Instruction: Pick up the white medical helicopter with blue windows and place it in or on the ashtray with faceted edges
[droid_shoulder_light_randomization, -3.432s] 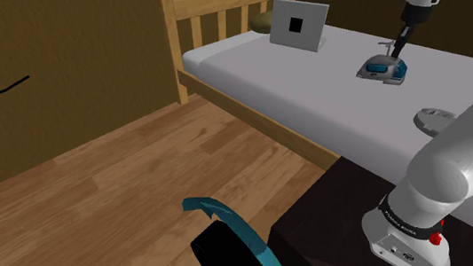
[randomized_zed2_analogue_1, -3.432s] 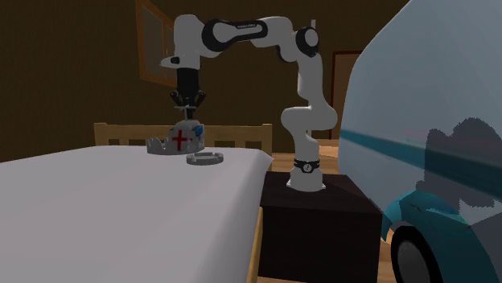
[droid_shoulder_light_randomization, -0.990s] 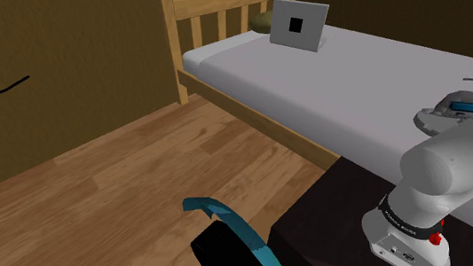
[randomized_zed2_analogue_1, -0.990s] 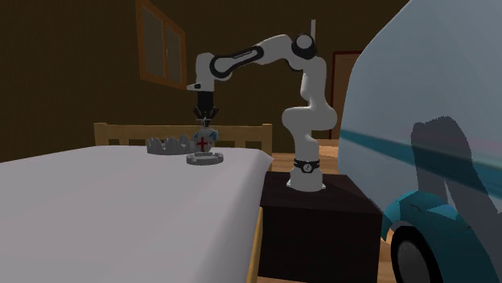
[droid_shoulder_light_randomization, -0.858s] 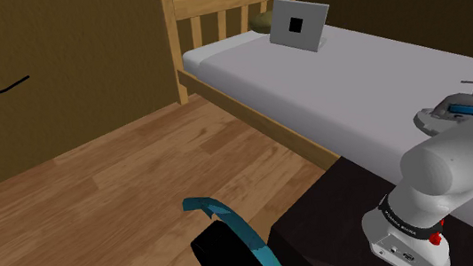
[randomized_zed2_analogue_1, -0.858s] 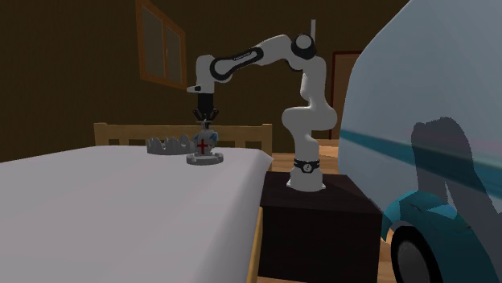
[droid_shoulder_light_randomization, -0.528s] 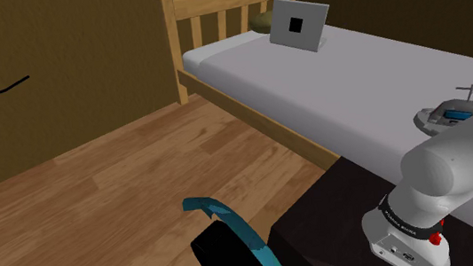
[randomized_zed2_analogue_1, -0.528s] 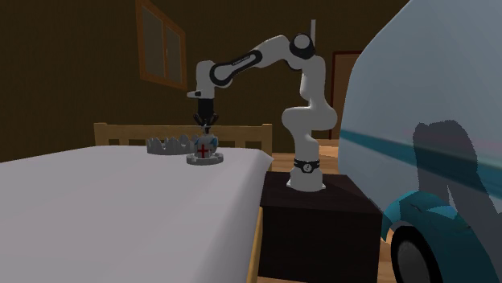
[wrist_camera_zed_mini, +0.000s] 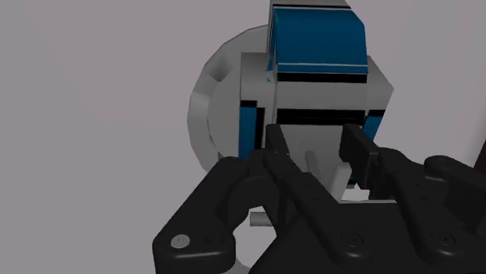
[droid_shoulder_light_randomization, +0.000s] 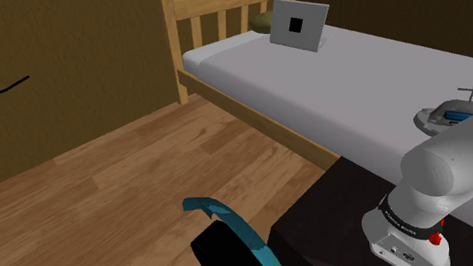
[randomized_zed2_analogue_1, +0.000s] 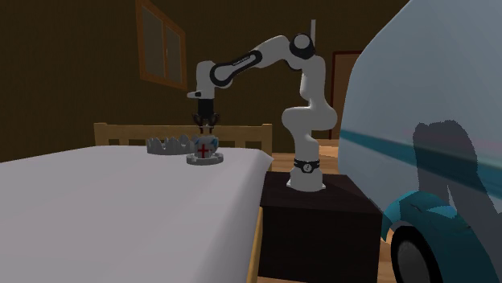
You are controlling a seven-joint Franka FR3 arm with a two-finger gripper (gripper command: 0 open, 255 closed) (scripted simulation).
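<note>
We find the helicopter (randomized_zed2_analogue_1: 205,146) seated on the ashtray (randomized_zed2_analogue_1: 204,159). The claw (randomized_zed2_analogue_1: 206,125) hangs just above, fingers apart, gripping nothing. Placement appears done; only retreat is left.

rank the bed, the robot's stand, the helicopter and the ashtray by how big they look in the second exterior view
1. bed
2. stand
3. helicopter and ashtray: about alike, the ashtray wider, the helicopter taller, so not ranked.
</note>
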